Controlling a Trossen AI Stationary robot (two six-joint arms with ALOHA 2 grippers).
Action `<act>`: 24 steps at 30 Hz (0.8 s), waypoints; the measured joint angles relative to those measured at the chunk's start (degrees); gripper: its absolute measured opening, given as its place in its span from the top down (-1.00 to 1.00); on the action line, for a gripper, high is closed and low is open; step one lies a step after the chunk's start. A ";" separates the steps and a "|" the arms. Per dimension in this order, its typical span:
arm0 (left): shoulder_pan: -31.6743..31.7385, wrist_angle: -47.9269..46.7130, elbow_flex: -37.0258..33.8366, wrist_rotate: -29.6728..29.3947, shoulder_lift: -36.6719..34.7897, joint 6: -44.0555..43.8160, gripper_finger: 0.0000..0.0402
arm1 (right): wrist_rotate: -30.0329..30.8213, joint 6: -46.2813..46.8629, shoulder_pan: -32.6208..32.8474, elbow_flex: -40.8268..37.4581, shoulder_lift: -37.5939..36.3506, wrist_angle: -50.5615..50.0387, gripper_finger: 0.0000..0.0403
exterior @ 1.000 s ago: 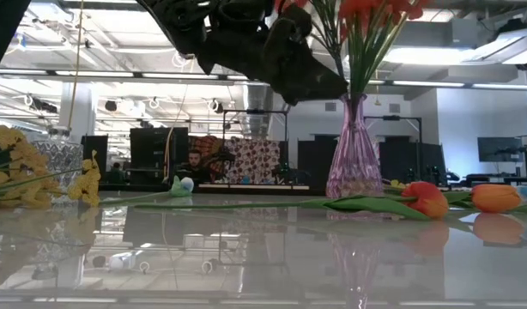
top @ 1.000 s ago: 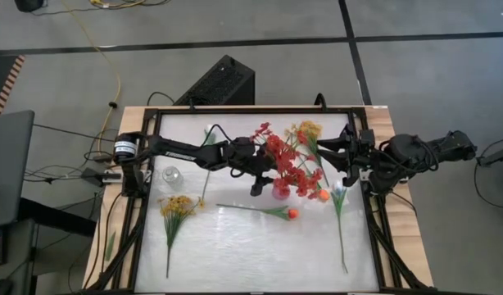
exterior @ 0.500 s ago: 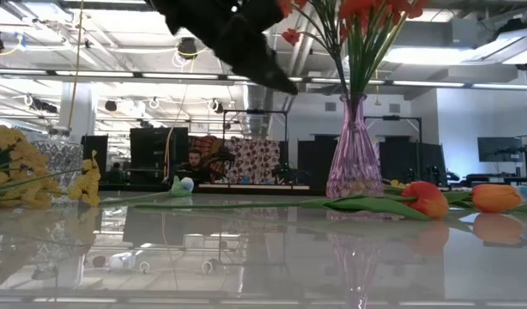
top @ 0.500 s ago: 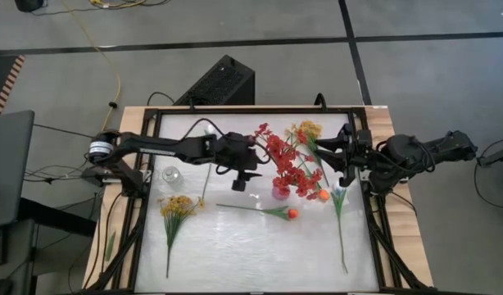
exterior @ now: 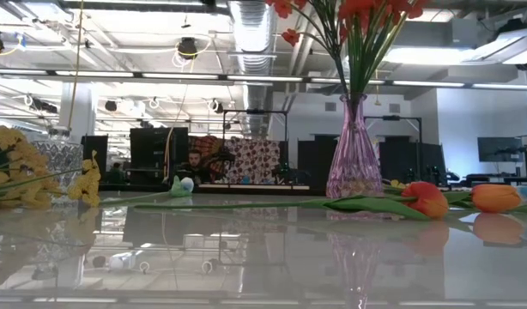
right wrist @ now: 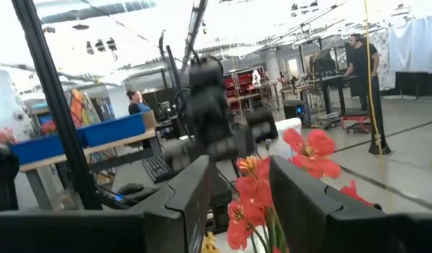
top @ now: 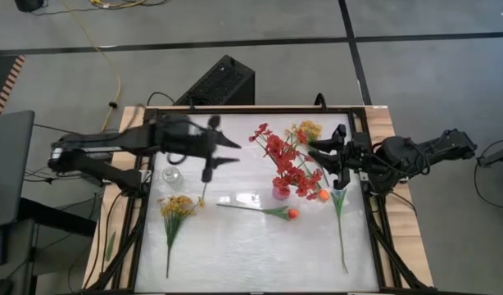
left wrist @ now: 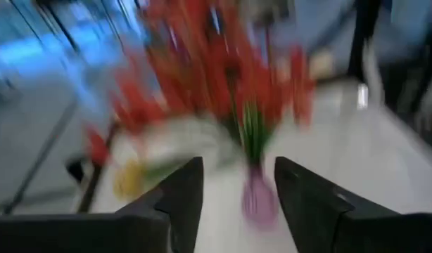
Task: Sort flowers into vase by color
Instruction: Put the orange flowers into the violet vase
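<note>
Our left claw (top: pixel 209 160) has swung back from the purple vase (top: pixel 281 192), fingers empty and apart, so the red sprays (top: pixel 286 164) stand delivered. Our right claw (top: pixel 337 164) waits beside the bouquet, fingers parted, holding nothing. Left on the table (top: pixel 251 254): the yellow spray (top: pixel 176 206) near the clear vase (top: pixel 172 175), an orange tulip (top: pixel 291 214) mid-table, another at (top: pixel 324 195), a white tulip (top: pixel 339 201) by the right rail. The front centre lies open; the back is crowded.
</note>
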 joint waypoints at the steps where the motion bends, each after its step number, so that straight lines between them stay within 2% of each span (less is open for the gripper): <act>1: 0.00 3.04 0.00 -0.08 -1.07 -1.48 0.31 | 0.00 -0.60 0.07 0.42 0.43 0.10 0.14; 4: -0.08 14.19 0.00 -3.70 -2.21 -4.62 0.59 | 0.02 -1.72 0.28 1.04 1.46 0.05 0.14; 7: -0.01 24.53 0.08 -6.54 -0.27 -5.90 0.91 | 0.18 -1.74 0.20 1.08 2.15 0.04 0.14; 16: 0.36 39.99 0.57 -13.27 13.97 -16.23 1.00 | 0.70 -1.67 0.13 1.08 1.72 -0.60 0.14; 18: 0.67 39.58 3.07 -13.35 16.37 -16.51 1.00 | 0.70 -1.67 0.62 1.08 1.65 -0.72 0.14; 24: -0.03 25.09 13.47 -12.27 23.00 -15.96 1.00 | 0.69 -1.67 2.12 1.08 1.44 -1.40 0.14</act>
